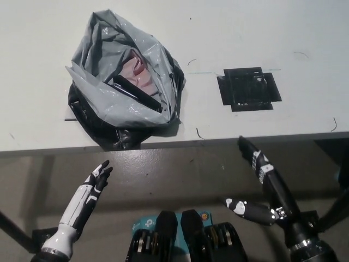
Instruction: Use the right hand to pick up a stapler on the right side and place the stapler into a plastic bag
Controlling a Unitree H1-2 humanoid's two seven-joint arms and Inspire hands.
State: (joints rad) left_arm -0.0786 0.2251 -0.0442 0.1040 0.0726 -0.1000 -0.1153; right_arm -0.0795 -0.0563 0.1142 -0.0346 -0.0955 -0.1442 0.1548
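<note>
So the bag is the main thing here. It's a crumpled grey plastic one, thin and shiny with lots of creases, sitting on the white table toward the left, close to the front edge. Its mouth gapes upward. Along the bottom and left the film is black instead of grey, can't tell if that's the bag's inside folded out or a second layer.

Inside the opening there's a long, narrow black thing lying on a slant, which looks like the stapler. It's resting against the lower lip of the bag, straight-edged and hard-looking next to all that soft plastic. Deeper in, behind it, something pale pink shows, smooth and folded, no clue what it is.

Right of the bag, well apart from it, a black square patch is stuck flat on the table, glossy, with ragged tape-like edges and nothing on it. A few thin dark squiggles mark the tabletop near it.

The black right hand is below the table's front edge, over the dull grey-brown floor. It's empty, fingers spread wide, one reaching up toward the table edge and the thumb sticking out sideways.

The white left hand rests at lower left, also below the table, fingers stretched out and slightly fanned, holding nothing.
</note>
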